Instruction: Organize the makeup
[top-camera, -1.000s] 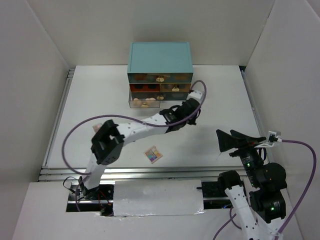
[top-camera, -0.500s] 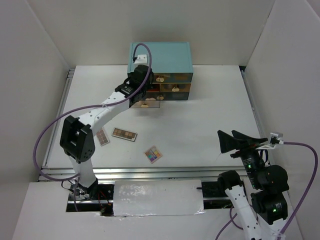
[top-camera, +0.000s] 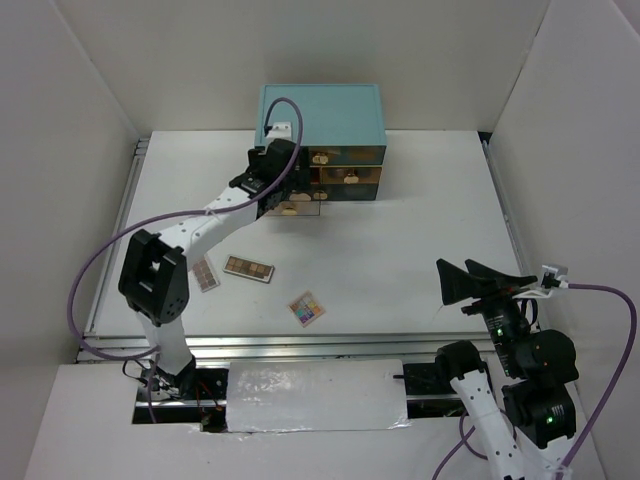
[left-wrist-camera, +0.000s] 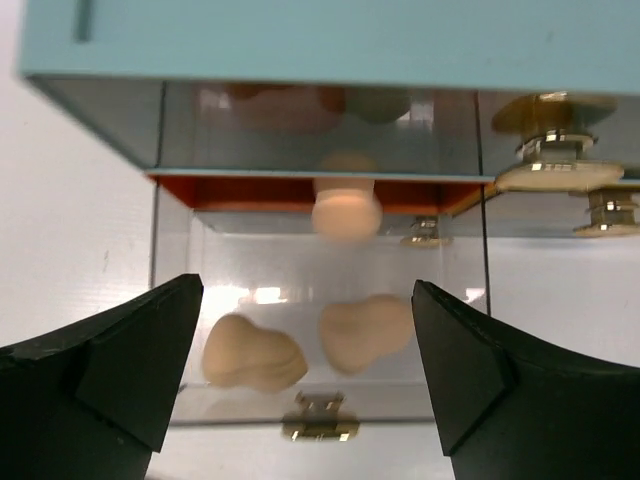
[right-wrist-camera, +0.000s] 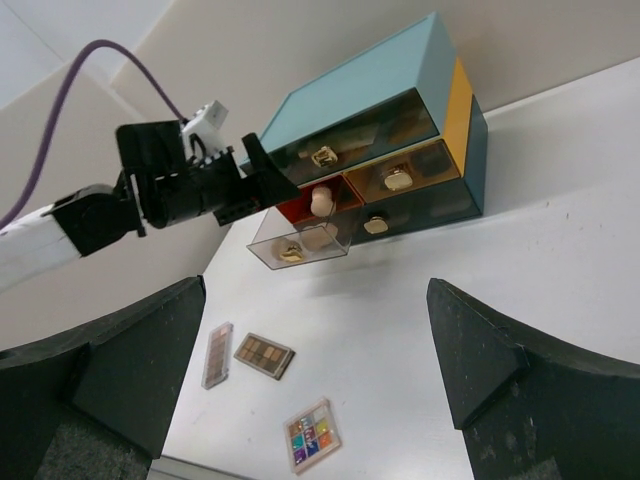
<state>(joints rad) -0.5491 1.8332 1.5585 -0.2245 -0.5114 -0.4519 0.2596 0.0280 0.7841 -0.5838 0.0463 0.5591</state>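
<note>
My left gripper (left-wrist-camera: 307, 300) stands open over a clear drawer (left-wrist-camera: 320, 415) pulled out of the teal chest (top-camera: 320, 110). A blurred peach sponge (left-wrist-camera: 345, 205) hangs loose above that drawer, touching neither finger. Two more peach sponges (left-wrist-camera: 252, 352) lie inside the drawer. On the table lie a narrow eyeshadow palette (top-camera: 204, 274), a brown eyeshadow palette (top-camera: 248, 268) and a square multicolour palette (top-camera: 307, 309). My right gripper (right-wrist-camera: 317, 290) is open and empty, raised at the near right, far from them.
The chest stands at the back centre of the white table (top-camera: 430, 210), its other drawers shut with gold knobs (left-wrist-camera: 555, 165). White walls close in both sides and the back. A metal rail (top-camera: 300, 345) runs along the near edge.
The left arm swung from the chest's right front to over the pulled-out drawer on the left, and is still moving there. The right arm has stayed still.
</note>
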